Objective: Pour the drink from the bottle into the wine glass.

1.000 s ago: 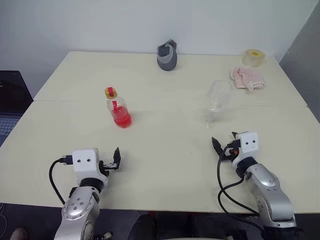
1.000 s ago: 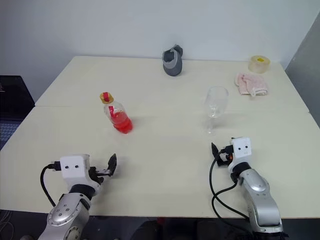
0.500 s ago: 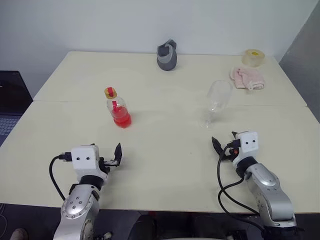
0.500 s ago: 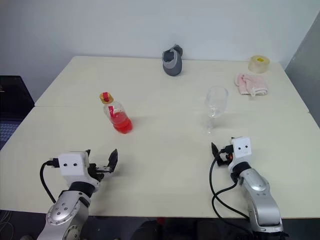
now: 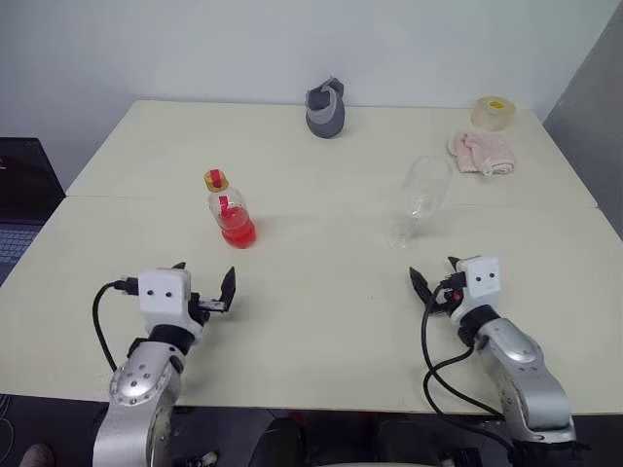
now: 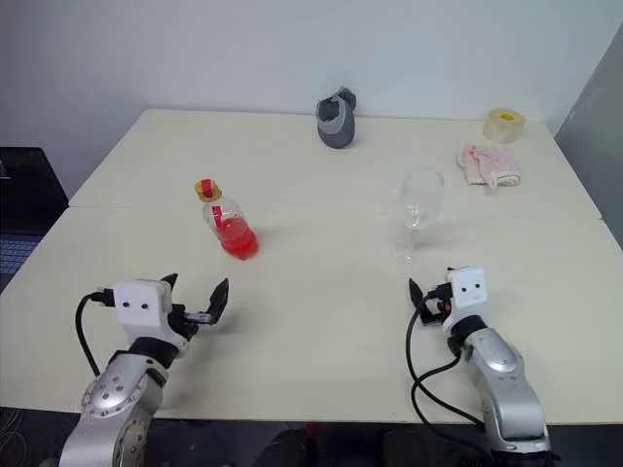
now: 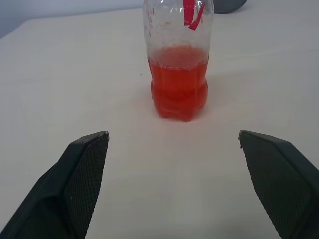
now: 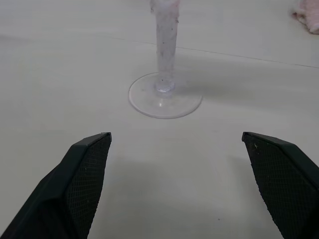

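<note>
Items cut off or not identifiable

Left wrist view: bottle (image 7: 178,59) cut at the neck, mouth out of frame. Right wrist view: wine glass (image 8: 165,74) bowl cropped, stem and foot remain; pink cloth (image 8: 309,10) clipped at the corner. Grey object (image 5: 325,109) at the far edge: nature undetermined.

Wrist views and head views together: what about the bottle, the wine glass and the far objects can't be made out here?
- Bottle: left wrist view's upper edge cuts off its neck and mouth.
- Wine glass: right wrist view's upper edge cuts off the bowl; stem and foot show.
- Wine glass bowl: head views, too faint to judge any contents.
- Grey object: too small to identify.
- Pink cloth: right wrist view's edge clips it.
</note>
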Robot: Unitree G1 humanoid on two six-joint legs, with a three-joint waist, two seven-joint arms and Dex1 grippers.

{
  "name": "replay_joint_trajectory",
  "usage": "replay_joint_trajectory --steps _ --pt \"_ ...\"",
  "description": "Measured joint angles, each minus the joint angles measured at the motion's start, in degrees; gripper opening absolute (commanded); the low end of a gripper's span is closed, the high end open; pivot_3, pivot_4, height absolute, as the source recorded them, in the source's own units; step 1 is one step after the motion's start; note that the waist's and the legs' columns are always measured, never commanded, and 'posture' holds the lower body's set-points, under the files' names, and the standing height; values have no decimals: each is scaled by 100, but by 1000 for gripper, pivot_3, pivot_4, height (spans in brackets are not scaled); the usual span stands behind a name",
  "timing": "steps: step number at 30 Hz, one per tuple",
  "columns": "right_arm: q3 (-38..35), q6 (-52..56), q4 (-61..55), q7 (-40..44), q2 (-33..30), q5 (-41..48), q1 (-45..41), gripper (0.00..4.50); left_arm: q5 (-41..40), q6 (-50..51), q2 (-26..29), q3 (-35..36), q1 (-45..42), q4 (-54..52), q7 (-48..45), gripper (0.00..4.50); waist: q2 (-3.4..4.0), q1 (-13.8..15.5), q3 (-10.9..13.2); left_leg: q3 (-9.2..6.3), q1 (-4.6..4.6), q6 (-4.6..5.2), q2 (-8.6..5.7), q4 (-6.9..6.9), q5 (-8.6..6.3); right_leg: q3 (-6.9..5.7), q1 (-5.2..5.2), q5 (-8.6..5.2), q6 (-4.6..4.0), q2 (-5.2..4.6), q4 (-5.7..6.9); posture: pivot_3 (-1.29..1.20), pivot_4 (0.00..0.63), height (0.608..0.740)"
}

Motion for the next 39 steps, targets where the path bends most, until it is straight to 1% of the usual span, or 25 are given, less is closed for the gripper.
replay_joint_trajectory --steps 5,8,11,26,39 --pt "43 0 0 -10 44 -3 -6 4500 -13 -266 330 54 -420 689 -276 4478 0 -1 0 -1 0 0 1 0 0 -2 -3 0 0 0 4 0 150 740" --pt "46 0 0 -14 52 -4 -6 4500 -20 -419 424 69 -594 936 -374 4478 0 0 0 -1 -1 -1 0 1 0 -1 -3 0 0 -1 4 0 150 740" --pt "44 0 0 -41 54 -4 -6 4500 -15 -534 443 67 -738 1201 -432 4478 0 0 0 -2 0 -1 1 1 0 -2 -4 0 0 -2 6 0 150 740" --pt "62 1 -42 -83 48 -3 -52 4500 149 -1079 513 -76 -2330 2699 -511 4478 -1 -3 0 -4 2 -1 -3 12 3 -4 -7 0 0 -1 26 0 150 740" --pt "58 51 -45 -101 82 8 -174 4500 148 -1463 512 -192 -2776 3628 -785 4478 -1 -5 0 -6 -4 -1 -2 27 3 -5 -13 0 0 -1 39 0 150 740"
